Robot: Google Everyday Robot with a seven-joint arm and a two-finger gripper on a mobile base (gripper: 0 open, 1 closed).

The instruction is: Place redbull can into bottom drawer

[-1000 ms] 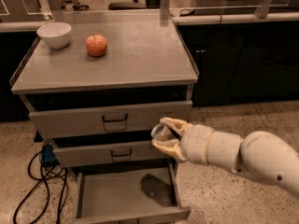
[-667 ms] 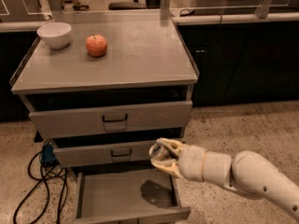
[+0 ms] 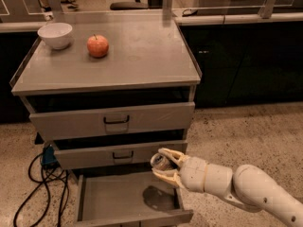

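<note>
My gripper (image 3: pixel 162 165) is shut on the redbull can (image 3: pixel 159 162), a slim silver can whose round end faces the camera. It hangs just in front of the middle drawer, above the right part of the open bottom drawer (image 3: pixel 118 197). The bottom drawer is pulled out and shows a plain grey floor with the gripper's shadow on it. My cream arm (image 3: pixel 236 186) comes in from the lower right.
A grey cabinet top (image 3: pixel 142 56) holds a white bowl (image 3: pixel 55 34) and a red apple (image 3: pixel 97 46). Two upper drawers with dark handles (image 3: pixel 116 119) sit slightly open. Black cables and a blue plug (image 3: pixel 47 156) lie on the speckled floor at left. Dark cabinets stand at right.
My gripper with the can has moved down and slightly left, from beside the middle drawer's top edge to lower over the open bottom drawer.
</note>
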